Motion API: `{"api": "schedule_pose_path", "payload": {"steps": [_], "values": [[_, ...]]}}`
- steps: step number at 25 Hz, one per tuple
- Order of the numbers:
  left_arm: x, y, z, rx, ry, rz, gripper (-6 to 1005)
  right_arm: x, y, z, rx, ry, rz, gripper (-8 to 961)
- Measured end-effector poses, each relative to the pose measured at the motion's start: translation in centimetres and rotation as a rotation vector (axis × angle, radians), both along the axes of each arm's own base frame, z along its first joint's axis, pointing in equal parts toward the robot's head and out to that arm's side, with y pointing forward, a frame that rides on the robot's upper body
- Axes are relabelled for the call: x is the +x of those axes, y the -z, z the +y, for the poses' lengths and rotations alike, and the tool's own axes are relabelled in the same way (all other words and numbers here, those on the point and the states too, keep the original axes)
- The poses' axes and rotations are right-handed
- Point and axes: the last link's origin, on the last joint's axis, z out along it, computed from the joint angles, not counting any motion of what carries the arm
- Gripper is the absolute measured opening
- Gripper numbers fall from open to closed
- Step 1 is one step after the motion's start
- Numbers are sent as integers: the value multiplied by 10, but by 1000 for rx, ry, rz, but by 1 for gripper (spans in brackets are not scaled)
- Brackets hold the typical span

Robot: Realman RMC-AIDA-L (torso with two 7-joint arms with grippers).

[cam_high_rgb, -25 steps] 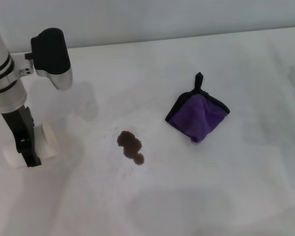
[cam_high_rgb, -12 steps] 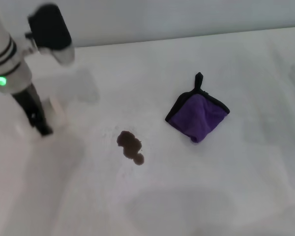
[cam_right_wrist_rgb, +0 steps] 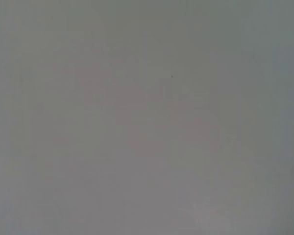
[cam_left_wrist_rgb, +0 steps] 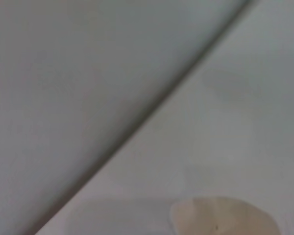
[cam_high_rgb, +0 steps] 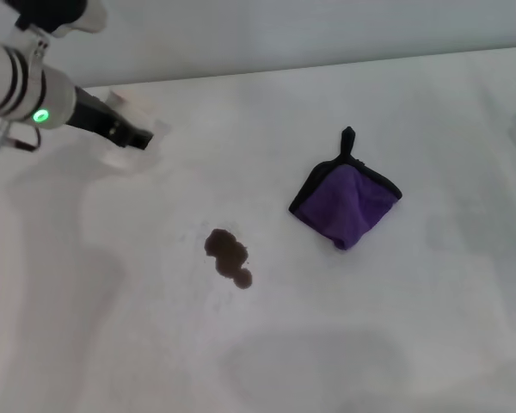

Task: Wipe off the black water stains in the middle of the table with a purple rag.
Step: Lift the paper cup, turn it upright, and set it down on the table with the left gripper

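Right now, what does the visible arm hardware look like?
Only the left arm shows, at the head view's upper left: a white cylindrical link with black bands and a lit green indicator, a black housing with a silver rim above it, and a slim black left hand. The right arm is out of view.

I am working at a bare test bench, a lab-like setup rather than a home. A wide plain white surface runs back to a blank pale wall, with a staged spill and a purple cloth on it and a white object at my left gripper.
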Motion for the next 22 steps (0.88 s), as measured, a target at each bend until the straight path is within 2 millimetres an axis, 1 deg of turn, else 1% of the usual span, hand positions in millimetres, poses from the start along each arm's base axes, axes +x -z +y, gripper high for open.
{"api": "schedule_pose_path", "payload": {"steps": [1,4,8,10,12,14,17,19,22], "values": [[-10,6,-2,77,-44,-108,659,0,0,0,0,1,0,870],[-22,9,-7,148,-66,-221,654,1,0,-1,1,1,-1,869],[-41,14,-20,258,-62,-406,647,0,-1,0,2,-1,-3,869],[-50,16,-29,329,-41,-497,647,0,-2,1,3,-4,-5,868],[-57,15,-40,391,20,-564,647,-1,-3,3,3,-6,-6,868],[-59,15,-55,458,115,-628,647,-1,-2,4,0,-3,-6,868],[-61,16,-76,572,232,-668,646,0,-3,6,-4,6,-9,867],[-63,20,-89,637,281,-645,646,0,-3,6,-4,7,-10,867],[-70,29,-108,714,271,-617,646,-1,-2,9,-7,7,-9,866]]}}
